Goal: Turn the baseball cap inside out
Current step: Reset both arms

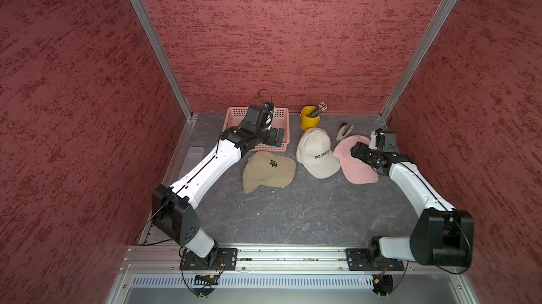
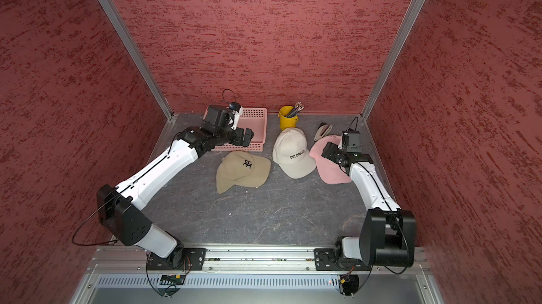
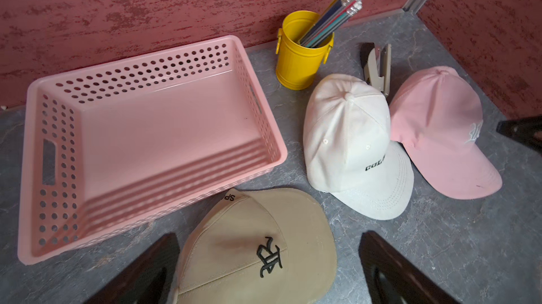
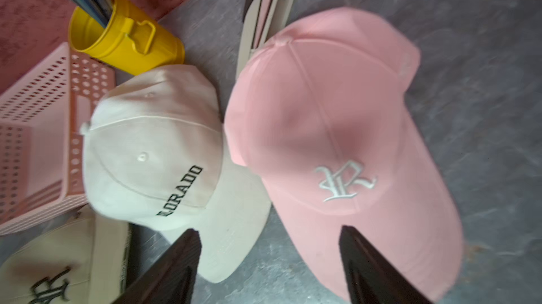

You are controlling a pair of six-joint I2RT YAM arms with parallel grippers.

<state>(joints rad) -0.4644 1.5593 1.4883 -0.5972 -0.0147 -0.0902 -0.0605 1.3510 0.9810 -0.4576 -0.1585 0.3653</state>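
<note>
Black left fingers (image 3: 390, 267) stand spread wide and empty, and between them, well below, lies the tan cap (image 3: 249, 243), crown up with its dark monogram showing. The right fingers (image 4: 366, 264) are also parted with nothing in them. They hang over the pink cap (image 4: 337, 129), one tip above its brim and the other above the brim of the white cap (image 4: 152, 147). Whether either tip touches cloth I cannot tell, though they look clear of it. All three caps sit right side out on the grey surface (image 1: 293, 214), so no turning has begun, and the task does not say which cap is meant. Being nearest the right fingers, the pink one looks the likeliest candidate. Both pairs being open suits an approach: to invert a cap, one side would probably pin the brim or rim while the other pushes the crown through. The white and pink caps lie close enough to touch or nearly touch, so a grasp on the pink crown could drag its neighbour along. Beyond the left fingers and off to one side stands the pink basket (image 3: 272, 147), empty, perhaps meant to receive finished caps. Farther out past both pairs, the yellow cup (image 3: 299, 61) of pencils (image 3: 334, 15) sits against the back wall, and the stapler lies right behind the white and pink caps.
</note>
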